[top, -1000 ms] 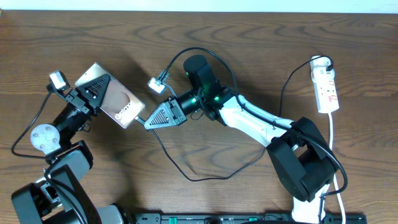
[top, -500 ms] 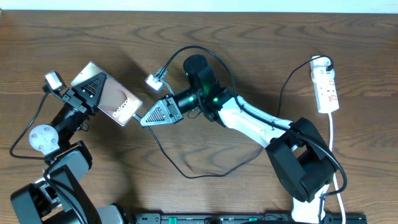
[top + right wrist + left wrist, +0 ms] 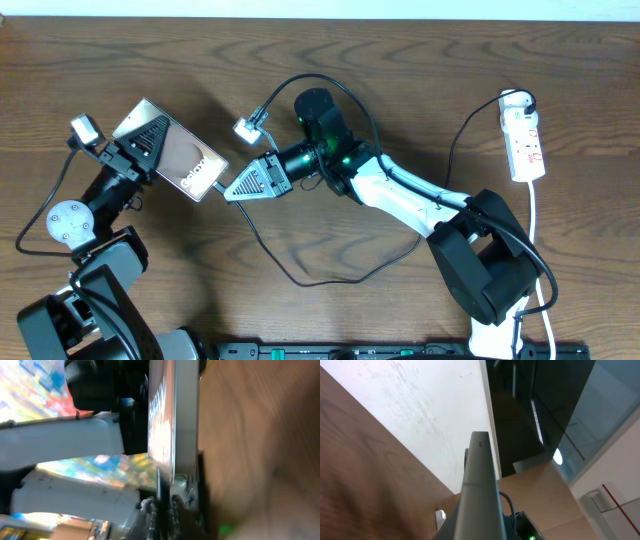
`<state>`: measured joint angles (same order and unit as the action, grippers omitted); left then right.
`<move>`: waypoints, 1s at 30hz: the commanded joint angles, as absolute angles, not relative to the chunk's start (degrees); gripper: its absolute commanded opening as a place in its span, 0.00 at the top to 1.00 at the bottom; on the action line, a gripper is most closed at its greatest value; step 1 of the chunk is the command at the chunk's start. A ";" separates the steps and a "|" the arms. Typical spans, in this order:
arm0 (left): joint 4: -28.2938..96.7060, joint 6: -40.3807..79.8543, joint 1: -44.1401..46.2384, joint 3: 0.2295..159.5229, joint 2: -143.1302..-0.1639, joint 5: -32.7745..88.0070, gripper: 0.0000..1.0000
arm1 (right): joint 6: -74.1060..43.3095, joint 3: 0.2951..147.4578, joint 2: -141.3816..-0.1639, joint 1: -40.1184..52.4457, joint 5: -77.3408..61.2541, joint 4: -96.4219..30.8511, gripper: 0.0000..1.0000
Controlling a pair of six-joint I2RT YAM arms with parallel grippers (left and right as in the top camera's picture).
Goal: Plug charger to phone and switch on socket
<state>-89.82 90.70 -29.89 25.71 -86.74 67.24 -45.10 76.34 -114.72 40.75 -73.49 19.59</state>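
Note:
My left gripper [image 3: 140, 147] is shut on the phone [image 3: 185, 160], a glossy brownish slab with white lettering, and holds it tilted above the table. The left wrist view shows the phone's grey edge [image 3: 480, 490]. My right gripper [image 3: 228, 190] points at the lettered end of the phone [image 3: 185, 420]. Its fingers [image 3: 175, 510] press on both sides of the charger's slim black plug tip [image 3: 161, 495], which meets the phone's end edge. The charger cable [image 3: 300, 283] loops over the table toward the white socket [image 3: 527, 140] at the far right.
A white cord [image 3: 535, 230] runs from the socket down the right side, past the right arm's base [image 3: 485, 270]. The left arm's base [image 3: 95, 280] stands at the front left. A black rail [image 3: 380, 350] lines the front edge.
Both grippers have shifted slightly left, the phone with them, and the right gripper has closed in on the phone's lettered end. Over the last half second nothing has visibly moved.

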 commanded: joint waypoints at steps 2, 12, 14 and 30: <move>-90.52 90.08 -28.91 25.74 -86.08 71.20 0.92 | -45.15 77.19 -114.02 40.80 -70.59 20.53 0.52; -90.11 89.58 -28.95 25.74 -86.08 67.92 0.93 | -44.05 77.19 -114.02 40.25 -74.11 20.40 0.01; -90.11 89.58 -28.95 25.74 -86.08 68.14 0.93 | -44.05 77.19 -114.02 40.03 -74.08 20.40 0.01; -74.94 76.07 -28.95 25.71 -86.11 79.88 0.93 | -41.65 77.19 -114.02 31.97 -68.55 15.70 0.01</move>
<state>-78.46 82.46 -28.97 25.61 -86.74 75.75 -44.10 76.44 -114.69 34.22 -72.69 18.79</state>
